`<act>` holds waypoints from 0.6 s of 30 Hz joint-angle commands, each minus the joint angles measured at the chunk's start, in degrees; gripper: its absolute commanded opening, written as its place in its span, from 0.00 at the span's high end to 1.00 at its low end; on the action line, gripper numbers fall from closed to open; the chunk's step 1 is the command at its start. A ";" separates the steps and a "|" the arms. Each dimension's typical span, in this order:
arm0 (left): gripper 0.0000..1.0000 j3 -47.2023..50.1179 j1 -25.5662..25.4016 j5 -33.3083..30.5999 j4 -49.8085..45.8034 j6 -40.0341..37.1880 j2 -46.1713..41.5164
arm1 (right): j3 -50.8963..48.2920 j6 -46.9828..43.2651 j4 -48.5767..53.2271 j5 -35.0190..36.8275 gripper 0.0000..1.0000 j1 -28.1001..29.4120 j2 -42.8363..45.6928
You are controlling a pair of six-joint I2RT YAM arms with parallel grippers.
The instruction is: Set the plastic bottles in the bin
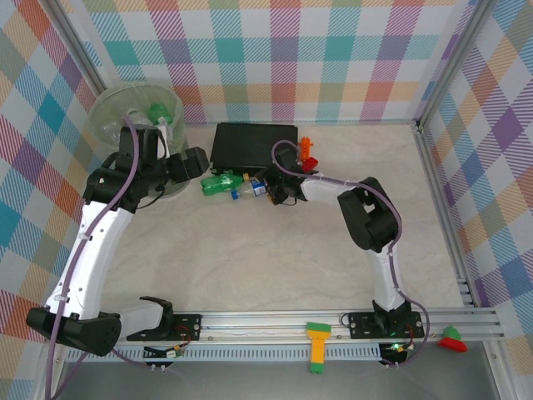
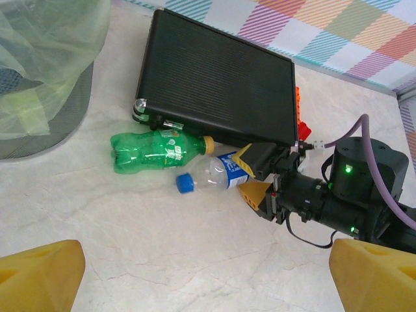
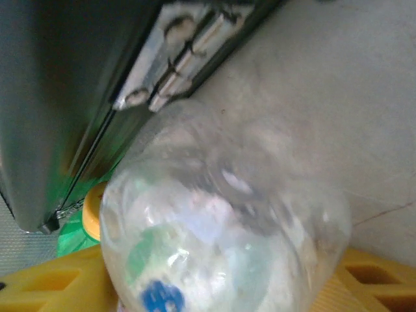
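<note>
Beige marbled tabletop (image 1: 250, 267), plaid walls. I see the clear bottle (image 2: 209, 177) on its side, blue cap pointing away from the right end effector (image 2: 246, 175), base between its yellow fingers. They're partly closed around it; I can't tell if it's clamped. Green bottle (image 2: 153, 151) lies just beside, against the black case (image 2: 214, 84). Left end effector (image 2: 208, 276) is spread wide, empty, near the bin (image 1: 104, 117).
</note>
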State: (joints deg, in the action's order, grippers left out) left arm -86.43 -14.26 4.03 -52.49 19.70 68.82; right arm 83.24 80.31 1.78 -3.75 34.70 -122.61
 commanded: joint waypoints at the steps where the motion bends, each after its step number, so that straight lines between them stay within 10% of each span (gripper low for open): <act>1: 0.04 0.03 -0.77 0.60 -0.87 -0.99 -0.48 | -0.20 -0.11 -1.34 2.82 0.38 0.02 -0.71; 18: 0.09 3.73 -1.50 7.08 5.01 -2.23 2.47 | -7.17 -11.05 1.40 3.05 0.47 0.02 15.41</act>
State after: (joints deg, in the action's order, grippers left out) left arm -84.20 -14.85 7.42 -50.02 19.29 70.61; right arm 77.30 72.93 2.28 -1.06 34.89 -111.98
